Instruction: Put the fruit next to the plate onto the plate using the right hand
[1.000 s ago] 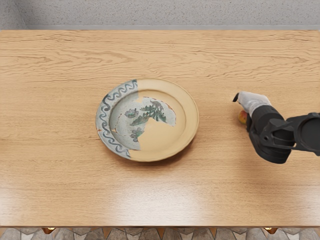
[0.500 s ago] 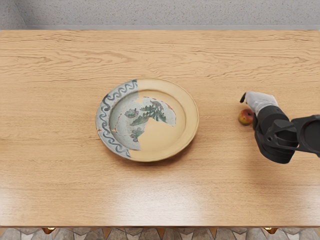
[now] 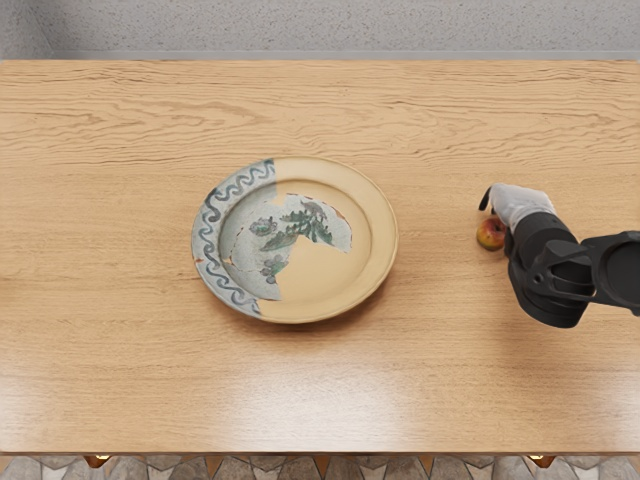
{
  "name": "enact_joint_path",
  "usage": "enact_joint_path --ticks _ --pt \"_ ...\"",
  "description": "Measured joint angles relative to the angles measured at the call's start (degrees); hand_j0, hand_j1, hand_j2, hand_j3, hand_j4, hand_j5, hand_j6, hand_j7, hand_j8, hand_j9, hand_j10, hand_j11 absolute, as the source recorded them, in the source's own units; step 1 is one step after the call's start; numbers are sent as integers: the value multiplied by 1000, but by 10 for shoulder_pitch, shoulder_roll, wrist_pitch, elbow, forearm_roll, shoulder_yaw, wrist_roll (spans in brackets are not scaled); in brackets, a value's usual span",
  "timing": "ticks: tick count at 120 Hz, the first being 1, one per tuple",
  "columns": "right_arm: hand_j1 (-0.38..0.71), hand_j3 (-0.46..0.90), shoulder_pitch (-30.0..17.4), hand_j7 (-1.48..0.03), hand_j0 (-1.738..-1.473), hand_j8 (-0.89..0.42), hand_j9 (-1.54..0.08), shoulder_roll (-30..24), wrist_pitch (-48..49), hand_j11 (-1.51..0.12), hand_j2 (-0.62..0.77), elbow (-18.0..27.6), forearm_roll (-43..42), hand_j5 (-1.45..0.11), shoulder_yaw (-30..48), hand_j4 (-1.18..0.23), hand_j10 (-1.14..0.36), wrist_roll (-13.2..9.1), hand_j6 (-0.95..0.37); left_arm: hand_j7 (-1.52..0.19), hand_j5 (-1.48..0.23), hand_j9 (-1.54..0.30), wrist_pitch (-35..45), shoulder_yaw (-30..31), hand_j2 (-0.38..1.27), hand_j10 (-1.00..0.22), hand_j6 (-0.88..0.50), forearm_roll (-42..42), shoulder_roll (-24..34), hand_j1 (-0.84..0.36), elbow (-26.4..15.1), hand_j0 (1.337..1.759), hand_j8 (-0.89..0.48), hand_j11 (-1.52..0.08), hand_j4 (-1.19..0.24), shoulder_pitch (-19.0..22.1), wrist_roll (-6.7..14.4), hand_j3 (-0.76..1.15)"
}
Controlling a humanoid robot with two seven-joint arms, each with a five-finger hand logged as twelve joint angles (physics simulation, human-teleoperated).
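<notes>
Wooden table w/ tan-and-blue plate at centre. Small red-yellow fruit sits on table, right of plate, apart from it. Right hand right beside fruit; open or closed, can't tell.

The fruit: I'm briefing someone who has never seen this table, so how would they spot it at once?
On the wooden table lies a large tan plate with a blue-and-green pattern on its left half. To the plate's right, apart from it, sits the fruit, close beside the right hand. It is the only small round thing there, reddish-orange with yellow.
</notes>
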Motion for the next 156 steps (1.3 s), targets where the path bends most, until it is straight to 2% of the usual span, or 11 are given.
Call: enact_joint_path --ticks 50,58,73,81,85,87,108,109,122,156 --pt "230 0 -5 -647 -1657 -497 -649 9 0 -648 -84 -1 -7 -651 2 -496 -497 0 -499 -16 -16 -16 0 0 3 -13 -13 0 0 334 0 1658 -13 -16 -13 0 0 0" --pt "257 -1 -5 -681 -1656 -527 -680 15 0 -679 -86 -1 -7 -681 4 -526 -527 0 -475 -16 -16 -16 0 0 3 -13 -13 0 0 334 0 1658 -13 -16 -13 0 0 0" --pt "270 -2 -6 -743 -1652 -498 -733 20 -1 -731 -77 -1 -8 -731 5 -578 -582 -1 -437 -16 -16 -16 0 0 3 -13 -13 0 0 334 0 1658 -13 -16 -13 0 0 0" --pt "267 -47 -6 -765 -1650 -504 -756 21 -1 -755 -29 -1 -8 -754 6 -587 -597 -1 -437 -16 -16 -16 0 0 3 -13 -13 0 0 334 0 1658 -13 -16 -13 0 0 0" --pt "264 -51 -5 -773 -1650 -504 -768 21 0 -767 -30 -1 -8 -766 6 -586 -601 -1 -436 -16 -17 -16 0 0 3 -13 -13 0 0 334 0 1658 -13 -16 -13 0 0 0" --pt "268 -2 -5 -777 -1651 -506 -773 21 0 -771 -30 -1 -7 -771 6 -588 -603 -1 -437 -16 -16 -16 0 0 3 -13 -13 0 0 334 0 1658 -13 -16 -13 0 0 0" --pt "288 -62 -4 -802 -1663 -505 -807 22 1 -807 66 0 -7 -807 7 -594 -615 0 -441 -17 -17 -17 0 0 3 -13 -13 0 0 334 0 1658 -13 -17 -13 0 0 0" --pt "286 173 -4 -803 -1649 -505 -808 22 1 -808 30 0 -7 -809 7 -596 -615 0 -442 -16 -17 -16 0 0 3 -13 -13 0 0 334 0 1658 -13 -16 -13 0 0 0" --pt "269 3 -3 -811 -1658 -529 -817 22 1 -817 62 1 -6 -819 9 -627 -620 0 -469 -16 -16 -16 0 0 3 -13 -13 0 0 334 0 1658 -13 -16 -13 0 0 0" --pt "266 0 35 -820 -1654 -513 -828 17 0 -827 20 29 -1 -837 16 -602 -627 -1 -452 -16 -16 -16 0 0 3 -13 -13 0 0 334 0 1658 -13 -16 -13 1 0 0"
